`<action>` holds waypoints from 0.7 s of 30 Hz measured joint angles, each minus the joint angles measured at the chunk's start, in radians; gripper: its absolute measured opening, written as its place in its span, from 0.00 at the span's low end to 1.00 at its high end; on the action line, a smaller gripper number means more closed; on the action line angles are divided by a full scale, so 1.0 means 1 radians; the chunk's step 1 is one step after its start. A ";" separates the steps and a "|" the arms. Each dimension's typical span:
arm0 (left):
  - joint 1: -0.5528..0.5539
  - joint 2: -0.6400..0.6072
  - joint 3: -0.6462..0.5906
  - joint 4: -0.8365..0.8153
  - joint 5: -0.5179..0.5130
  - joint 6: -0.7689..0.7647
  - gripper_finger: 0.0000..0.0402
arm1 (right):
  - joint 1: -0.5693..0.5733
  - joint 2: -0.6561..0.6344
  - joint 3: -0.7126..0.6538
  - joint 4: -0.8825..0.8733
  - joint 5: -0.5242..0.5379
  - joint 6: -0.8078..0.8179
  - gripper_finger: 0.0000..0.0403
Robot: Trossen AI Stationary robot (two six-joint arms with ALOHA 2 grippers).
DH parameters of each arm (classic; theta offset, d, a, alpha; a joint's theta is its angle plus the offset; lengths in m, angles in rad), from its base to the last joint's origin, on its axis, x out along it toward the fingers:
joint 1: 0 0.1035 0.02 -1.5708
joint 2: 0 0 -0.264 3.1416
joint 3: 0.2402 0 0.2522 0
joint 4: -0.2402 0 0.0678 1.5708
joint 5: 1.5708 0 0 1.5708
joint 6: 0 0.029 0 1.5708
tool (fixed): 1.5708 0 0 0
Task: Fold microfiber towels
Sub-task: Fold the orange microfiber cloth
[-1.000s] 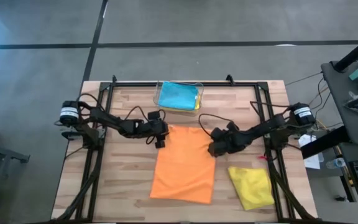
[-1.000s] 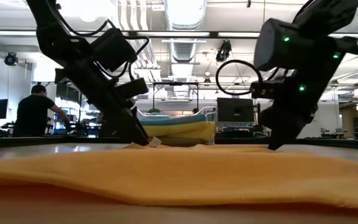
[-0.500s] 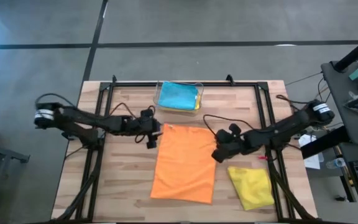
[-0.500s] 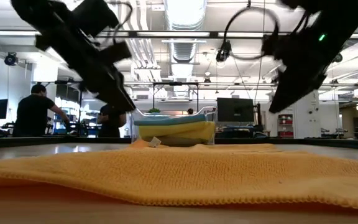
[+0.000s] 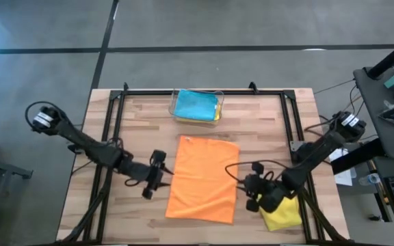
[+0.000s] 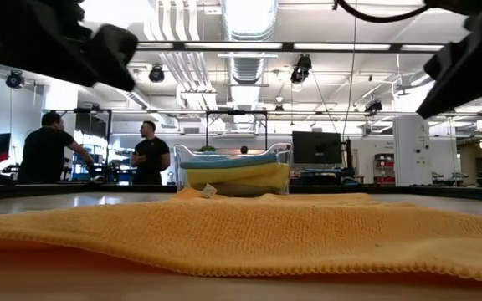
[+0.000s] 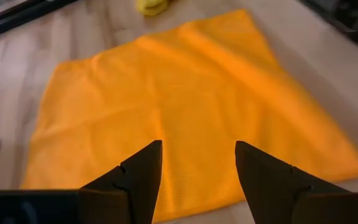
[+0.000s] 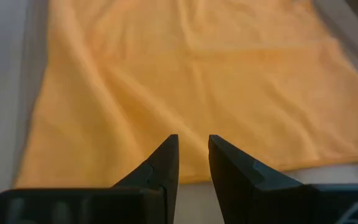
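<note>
the orange towel [image 5: 203,179] is lying spread flat on the surface [image 5: 135,116]. the left gripper [image 5: 153,184] is hovering at its left edge, jaws spread and empty; the right gripper [image 5: 250,192] is hovering at its right edge, jaws narrowly parted, gripping nothing.

An orange towel [image 5: 203,179] lies spread flat and unfolded in the middle of the bench, a small white tag at its far left corner. A yellow towel [image 5: 282,212] lies flat near it to the right, at the near edge. A light blue towel [image 5: 195,104] rests on a yellow one at the far edge.
</note>
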 joint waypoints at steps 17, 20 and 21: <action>-0.220 0.190 0.154 -0.094 -0.157 -0.113 0.47 | 0.051 0.086 0.195 0.014 0.012 -0.279 0.20; -0.237 0.247 0.216 -0.114 -0.162 -0.114 0.47 | 0.054 0.094 0.223 0.008 0.007 -0.284 0.20; -0.245 0.268 0.245 -0.115 -0.162 -0.112 0.47 | 0.058 0.094 0.231 0.003 0.008 -0.290 0.20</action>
